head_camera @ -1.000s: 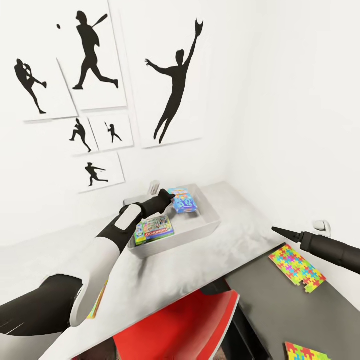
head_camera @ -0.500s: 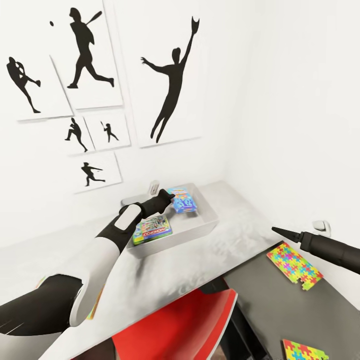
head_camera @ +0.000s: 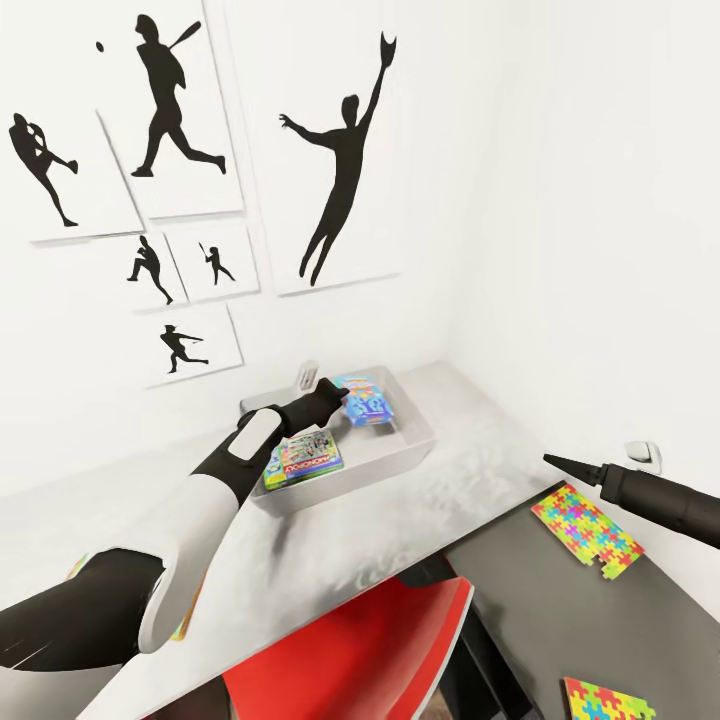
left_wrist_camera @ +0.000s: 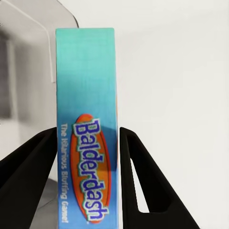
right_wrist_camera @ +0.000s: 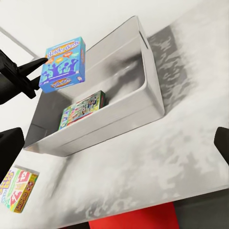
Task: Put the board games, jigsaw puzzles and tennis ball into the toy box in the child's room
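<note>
Left gripper (head_camera: 338,397) pinches the blue board game (head_camera: 364,399) above the toy box (head_camera: 420,450) on the counter (head_camera: 330,530); next, likely lower and release beside the Monopoly box (head_camera: 305,457); right gripper (head_camera: 560,464) wide open, idle.

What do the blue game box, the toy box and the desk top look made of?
Blue game box: printed cardboard, slightly glossy; sharp edges, full-colour print with "Balderdash" on its side. Toy box: likely moulded plastic, matte light grey; thick rim, sloped walls, a cut-out handle slot. Desk top: pale grey-white with mottled marking, perhaps stone-look laminate; the render leaves it open.
</note>
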Robot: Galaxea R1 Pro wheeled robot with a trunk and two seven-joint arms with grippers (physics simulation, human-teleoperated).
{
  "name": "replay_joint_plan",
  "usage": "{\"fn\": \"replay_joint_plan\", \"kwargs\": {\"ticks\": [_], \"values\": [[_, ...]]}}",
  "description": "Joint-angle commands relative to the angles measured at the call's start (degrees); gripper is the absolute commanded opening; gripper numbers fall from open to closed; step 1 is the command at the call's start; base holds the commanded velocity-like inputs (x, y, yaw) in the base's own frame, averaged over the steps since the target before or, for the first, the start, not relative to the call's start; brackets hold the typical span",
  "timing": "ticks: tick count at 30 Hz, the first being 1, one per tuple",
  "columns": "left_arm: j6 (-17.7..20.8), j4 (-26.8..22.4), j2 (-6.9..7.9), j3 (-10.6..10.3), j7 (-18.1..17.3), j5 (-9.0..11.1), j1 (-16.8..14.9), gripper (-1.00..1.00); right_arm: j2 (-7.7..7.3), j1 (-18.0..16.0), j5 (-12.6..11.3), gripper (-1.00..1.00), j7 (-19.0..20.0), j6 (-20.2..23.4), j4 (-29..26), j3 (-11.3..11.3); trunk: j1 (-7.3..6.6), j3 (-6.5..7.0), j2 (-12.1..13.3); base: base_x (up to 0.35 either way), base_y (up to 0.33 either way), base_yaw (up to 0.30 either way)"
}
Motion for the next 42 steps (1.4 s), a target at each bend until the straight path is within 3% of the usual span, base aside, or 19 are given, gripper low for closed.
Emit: {"fn": "replay_joint_plan", "kwargs": {"ticks": [1, 42], "values": [[0.1, 0.0, 0.03, -0.1, -0.1, 0.2, -0.1, -1.0, 0.0, -0.1, 0.3, 1.0, 0.4, 0.2, 0.0, -0.1, 0.03, -0.11, -0.1, 0.0, 0.0, -0.006], [0.9, 0.0, -0.05, -0.2, 0.8, -0.4, -1.8, -1.0, 0.08, 0.0, 0.3, 1.0, 0.4, 0.2, 0.0, 0.0, 0.03, -3.39, -0.1, 0.0, 0.0, -0.001]]}}
